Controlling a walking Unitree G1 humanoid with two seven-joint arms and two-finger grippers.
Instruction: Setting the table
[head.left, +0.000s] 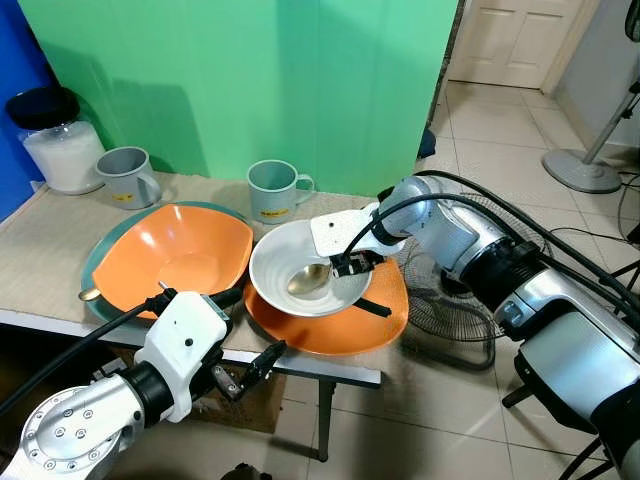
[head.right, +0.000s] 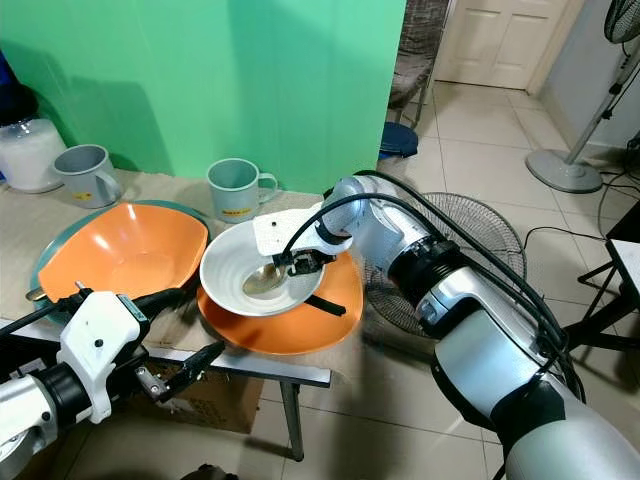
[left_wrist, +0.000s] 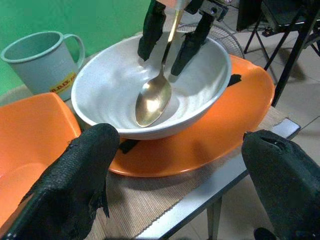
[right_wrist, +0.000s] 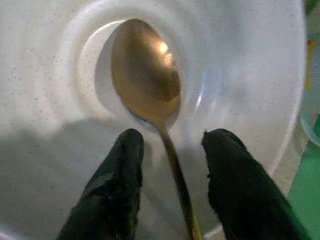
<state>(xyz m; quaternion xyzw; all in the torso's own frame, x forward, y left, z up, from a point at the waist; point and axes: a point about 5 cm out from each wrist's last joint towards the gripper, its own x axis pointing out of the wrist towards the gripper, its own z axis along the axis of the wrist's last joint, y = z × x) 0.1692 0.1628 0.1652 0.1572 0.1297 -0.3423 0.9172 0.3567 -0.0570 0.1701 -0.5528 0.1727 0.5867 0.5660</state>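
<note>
Left hand (head.left: 262, 362): hangs just off the near edge of the worktop (head.left: 60, 240), below the orange plate, fingers spread wide, holding nothing.

Orange plate (head.left: 385, 315): round, at the near right corner of the worktop, its rim reaching past the right edge. A black strip lies across its right side.

White bowl (head.left: 275, 270): stands on the orange plate, set toward the plate's left and far side.

Spoon (head.left: 308, 281): gold-coloured, bowl end resting in the bottom of the white bowl, handle rising toward the right hand.

Right hand (right_wrist: 170, 150): reaches in from the right, fingertips down inside the white bowl. Fingers stand narrowly apart, one on each side of the spoon handle, with a small gap showing at each side in the right wrist view.

Orange square dish (head.left: 175, 255): at the near left, sitting on a teal plate (head.left: 95, 262), its right corner close to the white bowl.

Second spoon (head.left: 88, 294): tip shows at the teal plate's left rim.

Grey mug (head.left: 272, 188): behind the white bowl, near the far edge, handle to the right.

Second grey mug (head.left: 127, 176): farther left along the far edge.

Glass jar (head.left: 58, 142): black lid, white contents, at the far left corner.

Floor fan (head.left: 450, 310): on the tiled floor to the right of the worktop.
</note>
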